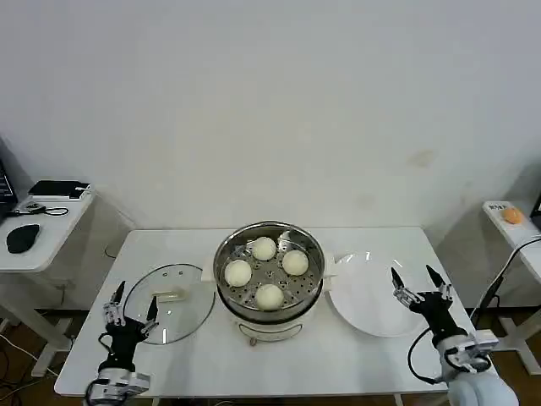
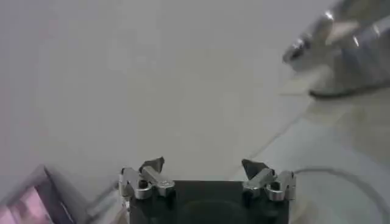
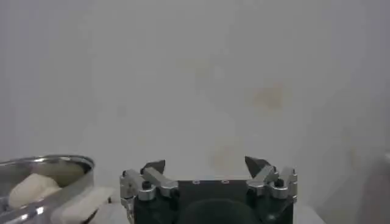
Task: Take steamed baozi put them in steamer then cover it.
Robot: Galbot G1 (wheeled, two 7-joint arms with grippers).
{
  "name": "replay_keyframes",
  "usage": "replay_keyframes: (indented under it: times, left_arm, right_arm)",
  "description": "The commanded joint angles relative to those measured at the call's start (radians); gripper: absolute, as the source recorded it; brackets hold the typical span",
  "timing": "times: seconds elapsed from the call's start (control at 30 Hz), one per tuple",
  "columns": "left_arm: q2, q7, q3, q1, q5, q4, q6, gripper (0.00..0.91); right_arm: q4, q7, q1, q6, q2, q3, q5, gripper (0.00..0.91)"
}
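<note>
Cover point(image 1: 172, 300) — beside left claw point(image 1: 131, 309)

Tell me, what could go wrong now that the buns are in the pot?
The cover still lies on the table; its cream handle is low and flat, so the open left gripper might slip off it. Swinging the lid over could bump the steamer rim or press the four baozi.

A plain white wall point(image 1: 270, 101) fills the back. A white table point(image 1: 194, 359) stands in front, a side desk point(image 1: 42, 233) at left, brown floor point(image 1: 25, 355) below.
</note>
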Motion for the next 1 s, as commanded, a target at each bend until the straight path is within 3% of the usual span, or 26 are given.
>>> replay_keyframes:
  times: [0.03,0.4,1.0]
  left_arm:
    - [0.015,-0.036,0.086,-0.073,0.454,0.108,0.055,0.907]
    - [0.016,0.039,0.11,-0.207,0.44,0.293,0.03,0.907]
    - [0.03,0.091,0.1,-0.309,0.479,0.388,0.026,0.907]
  right_arm:
    - [0.026,0.008,-0.061,-0.006,0.027,0.038,-0.016,0.907]
    - [0.025,0.012,-0.065,-0.004,0.039,0.037,-0.023,0.907]
    - [0.001,0.016,-0.04,-0.007,0.059,0.035,-0.027,0.907]
